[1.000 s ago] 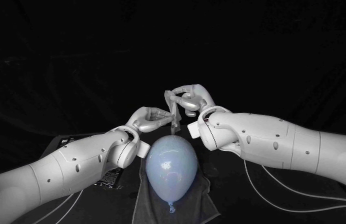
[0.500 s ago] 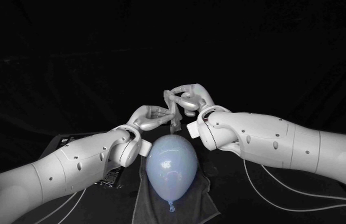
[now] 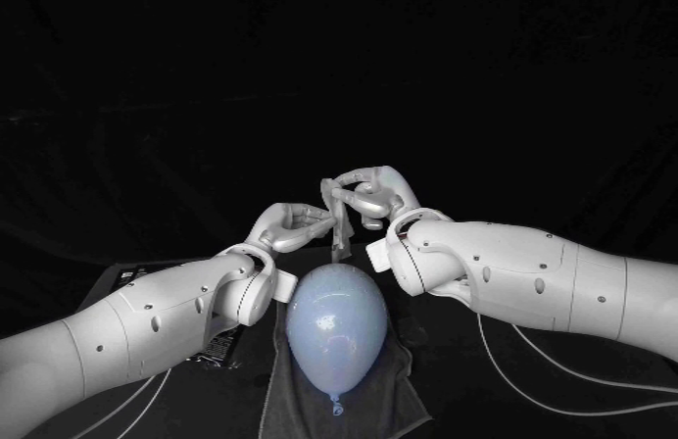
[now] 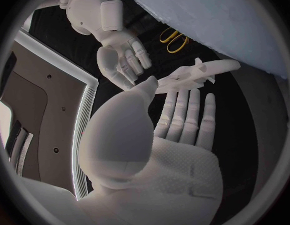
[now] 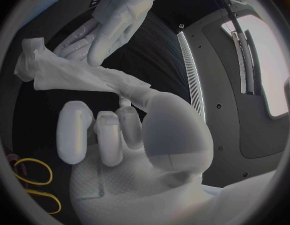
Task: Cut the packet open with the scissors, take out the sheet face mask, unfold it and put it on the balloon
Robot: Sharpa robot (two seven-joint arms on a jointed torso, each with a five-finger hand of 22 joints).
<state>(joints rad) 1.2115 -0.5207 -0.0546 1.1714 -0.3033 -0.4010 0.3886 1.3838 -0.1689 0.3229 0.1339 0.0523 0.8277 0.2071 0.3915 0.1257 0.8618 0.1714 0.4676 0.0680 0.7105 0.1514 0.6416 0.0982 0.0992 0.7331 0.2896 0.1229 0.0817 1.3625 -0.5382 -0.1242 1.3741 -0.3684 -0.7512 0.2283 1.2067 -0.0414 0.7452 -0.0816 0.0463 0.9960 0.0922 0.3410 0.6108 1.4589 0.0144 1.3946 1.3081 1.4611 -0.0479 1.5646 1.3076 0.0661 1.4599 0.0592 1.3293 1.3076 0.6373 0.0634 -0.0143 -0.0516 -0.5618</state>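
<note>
**Folded mask held up by the right hand, the left close beside it, just past the balloon**

A dark cloth (image 3: pixel 379 400) lies on the table with the pale balloon (image 3: pixel 336 326) resting on it, knot toward the robot. Beyond its rounded end the two hands meet in the air. The left hand (image 3: pixel 294 228) reaches for the sheet mask (image 5: pixel 70 75) with its fingers stretched out; the right hand (image 3: pixel 370 196) nips one end between thumb and a finger. The mask is a crumpled, narrow strip. It looks wet, limp and easy to tear, so I'd say grip only the outer edges and draw them apart slowly — a hard tug could rip it or let it slip. The yellow-handled scissors (image 4: pixel 172 39) lie aside on the table.
</note>
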